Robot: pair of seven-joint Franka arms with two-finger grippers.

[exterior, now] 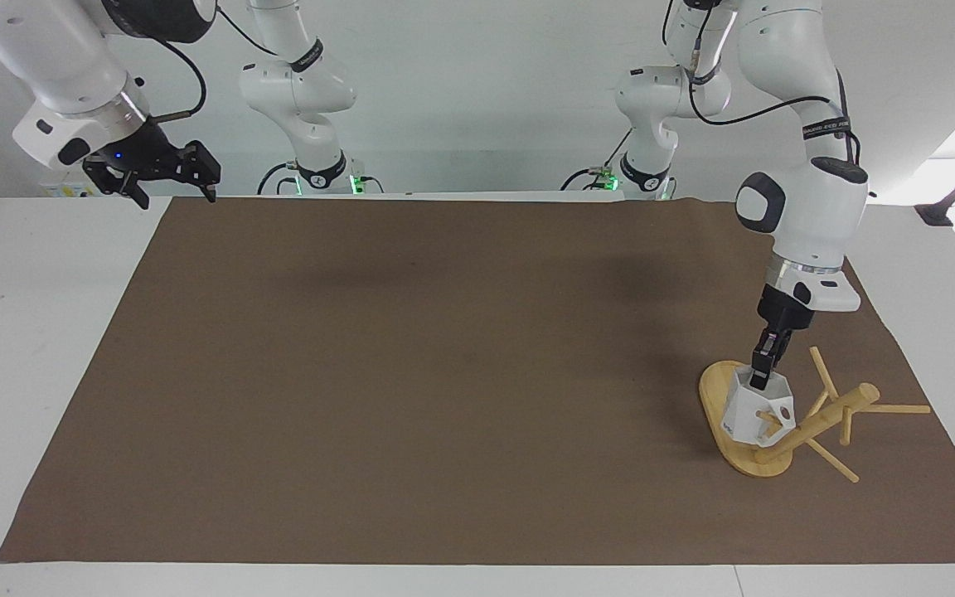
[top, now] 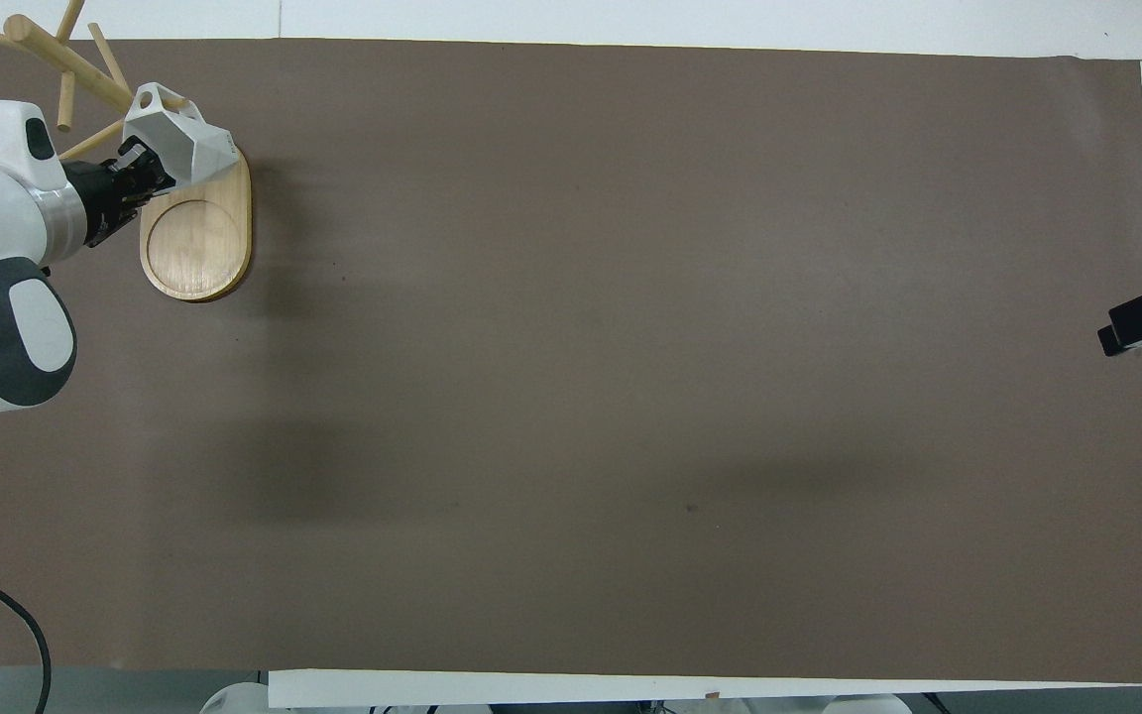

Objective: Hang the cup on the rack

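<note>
The rack [exterior: 784, 423] stood on the mat [exterior: 444, 373] at the left arm's end of the table [exterior: 21, 332], among the things farthest from the robots. The cup [exterior: 755, 412] sat tilted against the rack's post over its base, gripped at the rim by the left hand [exterior: 761, 377]. The right hand [exterior: 164, 176] waited above the table's edge at the right arm's end.

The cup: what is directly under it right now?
Held at its rim by the left gripper, the cup is over the rack base. Whether they touch is hidden.
</note>
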